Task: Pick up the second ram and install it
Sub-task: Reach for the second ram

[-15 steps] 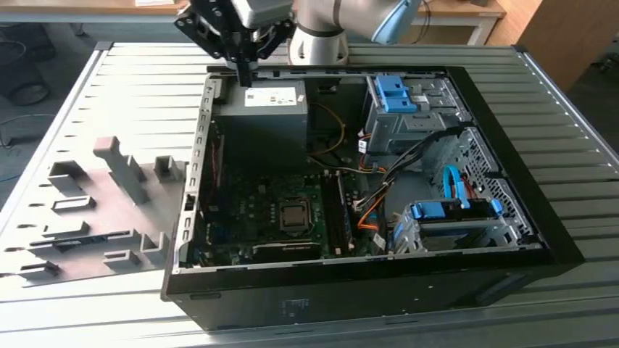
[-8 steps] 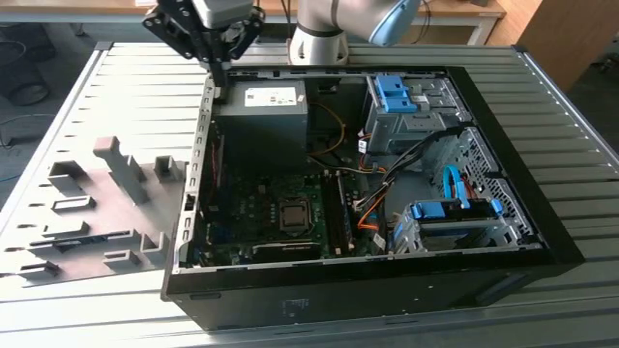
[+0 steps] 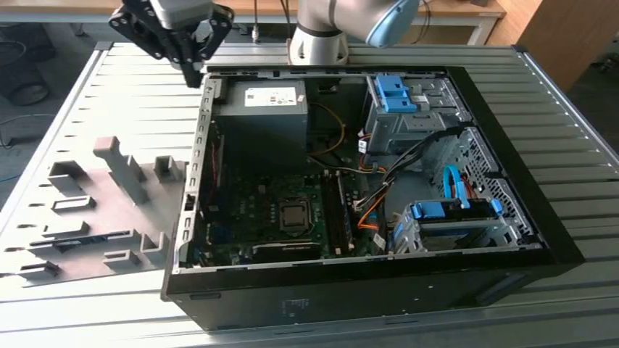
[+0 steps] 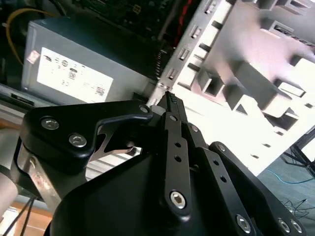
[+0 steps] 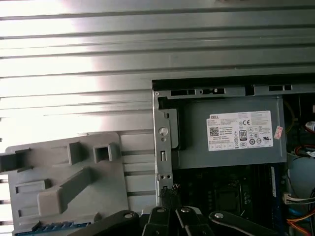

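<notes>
- slatted metal table (image 3: pixel 561 130) carries everything; wooden desk (image 3: pixel 464 11) stands behind it at 12 o'clock in the exterior view.
- open computer case (image 3: pixel 556 239) lies mid-table, motherboard facing up.
- grey fixture (image 3: pixel 106 217) lies at 9 o'clock of the case, just beside it.
- gripper (image 3: pixel 194 77) hangs over the case's 11 o'clock corner, fingers pressed together, nothing pinched.
- second ram (image 3: pixel 85 237): thin dark strip on edge in a fixture slot, well apart from the gripper.

Exterior view angled down on computer case (image 3: pixel 338 293), both wrist views near, sharing power supply (image 5: pixel 231 142) (image 4: pixel 74 64)
</notes>
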Available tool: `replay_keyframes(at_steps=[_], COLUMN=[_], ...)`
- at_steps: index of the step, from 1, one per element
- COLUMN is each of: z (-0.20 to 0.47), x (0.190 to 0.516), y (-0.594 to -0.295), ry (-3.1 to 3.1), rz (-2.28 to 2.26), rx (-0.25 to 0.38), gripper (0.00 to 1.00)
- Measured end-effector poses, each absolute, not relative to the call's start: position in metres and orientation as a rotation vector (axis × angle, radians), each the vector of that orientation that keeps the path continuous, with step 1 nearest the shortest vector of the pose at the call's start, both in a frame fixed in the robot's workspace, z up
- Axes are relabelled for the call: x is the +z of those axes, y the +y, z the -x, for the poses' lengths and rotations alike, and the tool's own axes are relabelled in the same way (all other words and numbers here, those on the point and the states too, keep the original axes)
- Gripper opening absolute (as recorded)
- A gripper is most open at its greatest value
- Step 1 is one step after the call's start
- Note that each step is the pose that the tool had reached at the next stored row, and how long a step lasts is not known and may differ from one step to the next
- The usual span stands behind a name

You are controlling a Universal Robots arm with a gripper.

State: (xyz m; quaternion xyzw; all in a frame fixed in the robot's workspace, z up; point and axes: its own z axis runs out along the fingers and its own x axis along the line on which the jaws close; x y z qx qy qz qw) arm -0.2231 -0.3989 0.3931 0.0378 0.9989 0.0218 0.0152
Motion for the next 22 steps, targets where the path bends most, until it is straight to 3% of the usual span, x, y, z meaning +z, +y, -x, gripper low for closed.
replay_keyframes(at_steps=[22], z=[0.298], x=[0.393], y=[-0.399], ry=[3.108], rz=[-0.118], rx=[0.068], gripper=[0.1])
